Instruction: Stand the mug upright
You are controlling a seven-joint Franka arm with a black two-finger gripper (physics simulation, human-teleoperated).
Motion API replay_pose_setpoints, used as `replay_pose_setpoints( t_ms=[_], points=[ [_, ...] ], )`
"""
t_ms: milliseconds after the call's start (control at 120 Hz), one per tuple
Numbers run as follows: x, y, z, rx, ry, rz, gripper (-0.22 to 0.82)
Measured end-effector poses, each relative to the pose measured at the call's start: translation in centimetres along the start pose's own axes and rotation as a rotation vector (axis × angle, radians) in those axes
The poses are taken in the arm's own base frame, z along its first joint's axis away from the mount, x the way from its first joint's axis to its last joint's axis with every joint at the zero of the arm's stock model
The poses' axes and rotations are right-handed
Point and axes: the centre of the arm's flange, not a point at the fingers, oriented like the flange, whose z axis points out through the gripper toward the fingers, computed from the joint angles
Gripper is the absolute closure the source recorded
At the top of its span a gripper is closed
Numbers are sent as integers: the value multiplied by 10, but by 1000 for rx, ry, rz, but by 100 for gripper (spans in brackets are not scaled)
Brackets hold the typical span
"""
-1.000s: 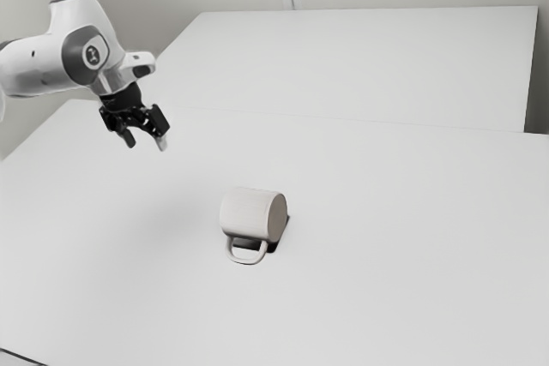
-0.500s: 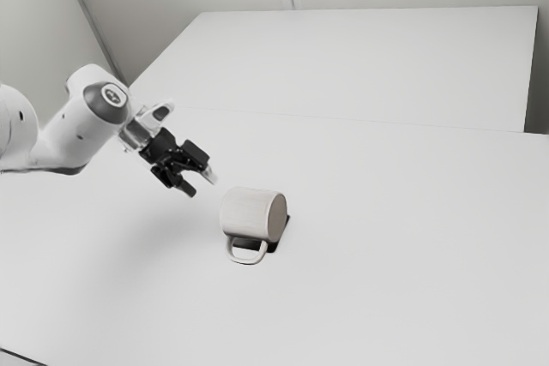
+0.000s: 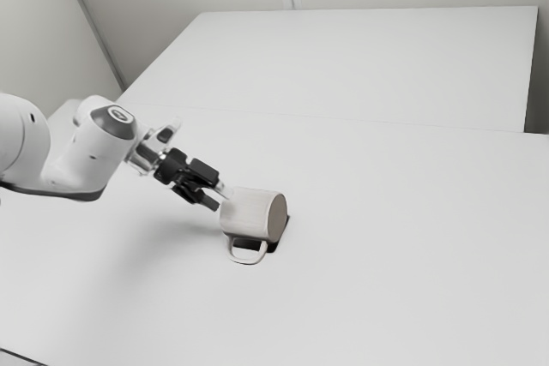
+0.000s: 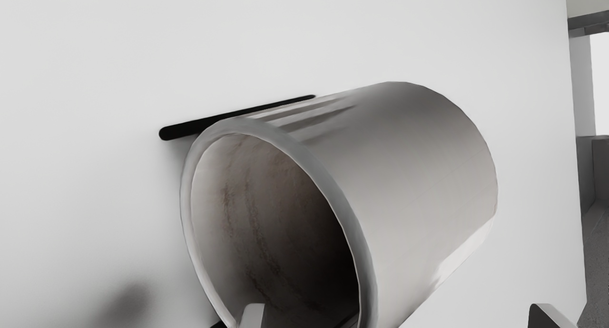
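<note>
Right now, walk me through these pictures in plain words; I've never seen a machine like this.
The machine is a robot arm with a black two-finger gripper as its hand. The exterior view comes from a camera at the arm's side, and the arm reaches in from that view's left. The wrist view comes from a camera on the hand itself, so the tips of its fingers appear at the bottom edge.

On the white table a pale mug lies on its side, its open mouth facing the gripper. Beside it is a black shape I can't identify. Nothing is held: the fingers stand apart, close to the mug's rim.
</note>
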Motion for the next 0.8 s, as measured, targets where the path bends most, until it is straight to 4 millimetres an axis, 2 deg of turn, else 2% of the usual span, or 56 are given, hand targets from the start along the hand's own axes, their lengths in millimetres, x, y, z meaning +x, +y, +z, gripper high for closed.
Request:
replay_pose_setpoints(
  t_ms=[358,508,692,800],
  points=[
    [-4,4,29,-76,17,61,2],
    [-2,11,31,-92,30,92,20],
    [-1,17,33,-111,34,124,53],
    [1,23,36,-135,43,137,64]
  ],
)
